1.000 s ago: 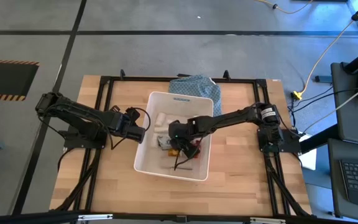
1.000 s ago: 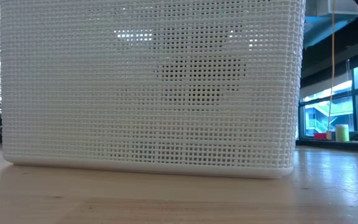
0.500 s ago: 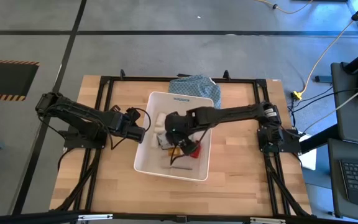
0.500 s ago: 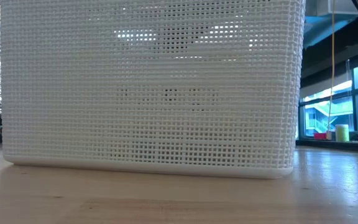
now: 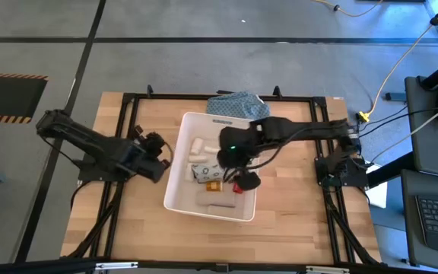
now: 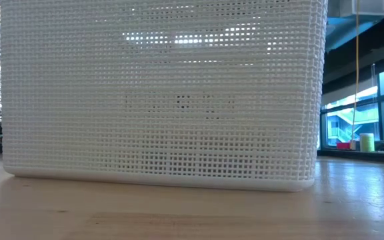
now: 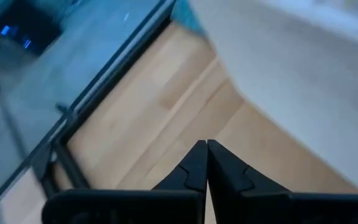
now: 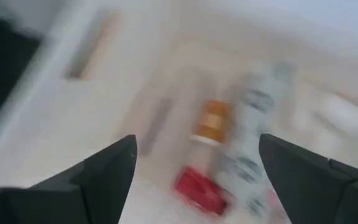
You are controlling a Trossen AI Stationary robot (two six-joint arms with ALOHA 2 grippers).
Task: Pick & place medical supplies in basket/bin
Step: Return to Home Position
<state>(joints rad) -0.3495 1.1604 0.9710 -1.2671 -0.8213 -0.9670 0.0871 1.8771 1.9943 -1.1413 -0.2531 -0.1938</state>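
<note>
r gripper (image 8: 196,142) has risen above the bin (image 5: 175,169), fingers wide apart, empty; l gripper (image 7: 207,147), closed on nothing, raised slightly beside it. supplies (image 5: 210,173) inside, loading looks done.

Supplies (image 5: 211,179) lie in the bin (image 5: 207,214); cloth (image 5: 238,105) behind.

Left end effector (image 7: 206,145), fingertips pressed together, hangs above the wooden table (image 7: 166,112).

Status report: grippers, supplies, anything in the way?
Left gripper shut, beside white rectangular plastic bin. Right gripper open, empty, above it. Small orange bottle, red item inside. No obstruction seen.
</note>
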